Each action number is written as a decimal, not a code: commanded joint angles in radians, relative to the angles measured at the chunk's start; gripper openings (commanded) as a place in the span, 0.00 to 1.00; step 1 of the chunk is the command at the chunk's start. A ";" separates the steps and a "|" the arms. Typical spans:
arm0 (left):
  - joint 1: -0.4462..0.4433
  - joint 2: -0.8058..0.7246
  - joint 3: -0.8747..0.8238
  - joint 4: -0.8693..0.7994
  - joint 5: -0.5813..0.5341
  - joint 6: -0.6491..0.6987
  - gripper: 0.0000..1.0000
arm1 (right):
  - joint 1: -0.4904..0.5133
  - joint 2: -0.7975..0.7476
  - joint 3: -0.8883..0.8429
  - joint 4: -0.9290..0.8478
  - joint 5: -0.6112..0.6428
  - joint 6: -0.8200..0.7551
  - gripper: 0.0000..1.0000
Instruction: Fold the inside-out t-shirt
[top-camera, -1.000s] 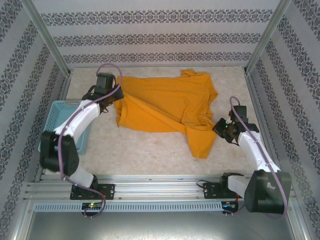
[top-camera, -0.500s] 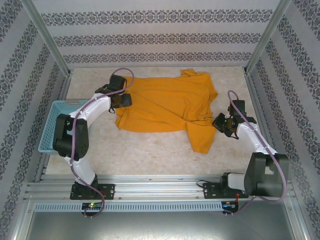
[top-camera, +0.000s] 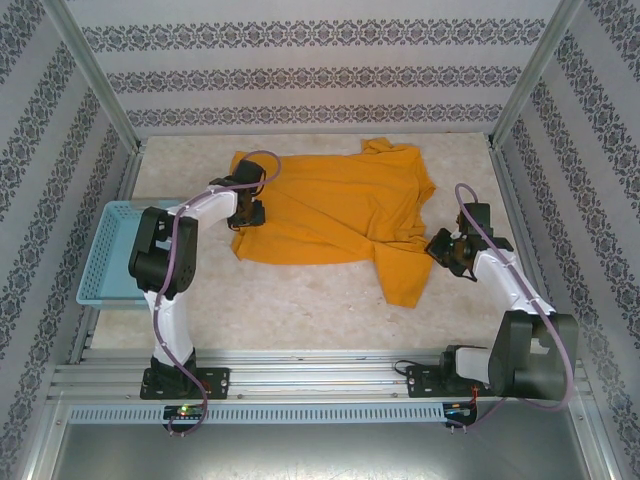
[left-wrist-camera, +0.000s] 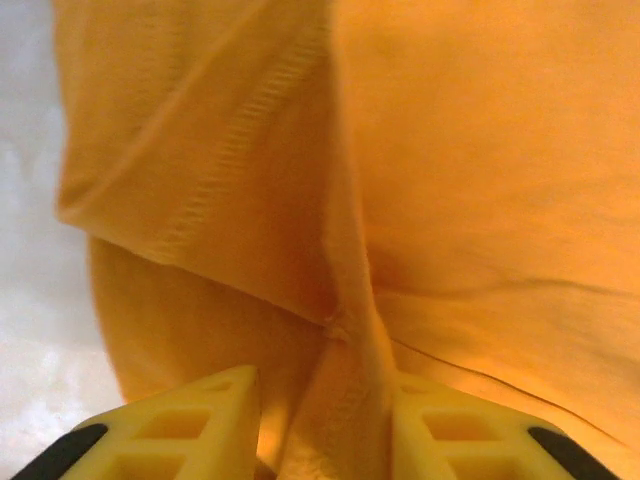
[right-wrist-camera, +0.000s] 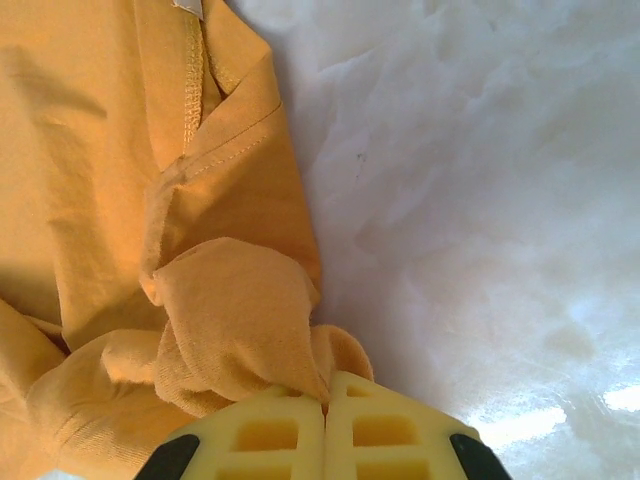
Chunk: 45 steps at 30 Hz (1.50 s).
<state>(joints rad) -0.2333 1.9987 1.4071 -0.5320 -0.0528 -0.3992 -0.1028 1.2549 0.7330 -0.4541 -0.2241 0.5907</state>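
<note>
The inside-out t-shirt (top-camera: 335, 205), plain orange-yellow side up, lies rumpled across the far half of the table (top-camera: 300, 300), with one flap trailing toward the near edge on its right. The right end effector (top-camera: 445, 248) is closed on a bunched wad of fabric at the shirt's right edge. The left end effector (top-camera: 247, 212) sits at the shirt's left edge, its jaws apart astride a raised seamed fold; whether they pinch it cannot be told.

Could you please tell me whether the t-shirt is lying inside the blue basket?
No, the t-shirt lies spread on the table, apart from the blue basket at the left.
</note>
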 joint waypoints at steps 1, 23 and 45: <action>0.020 -0.028 0.003 0.028 0.007 0.012 0.25 | -0.009 -0.028 -0.015 -0.024 0.045 -0.035 0.00; 0.041 -0.903 -0.796 0.241 0.223 -0.214 0.00 | 0.277 -0.264 -0.024 -0.218 0.353 -0.095 0.59; 0.045 -1.008 -0.870 0.221 0.034 -0.259 0.00 | 0.417 0.273 0.307 -0.296 0.683 -0.176 0.50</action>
<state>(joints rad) -0.2005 1.0248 0.5407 -0.3023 0.0212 -0.6533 0.2722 1.5169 0.9974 -0.6956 0.4080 0.4427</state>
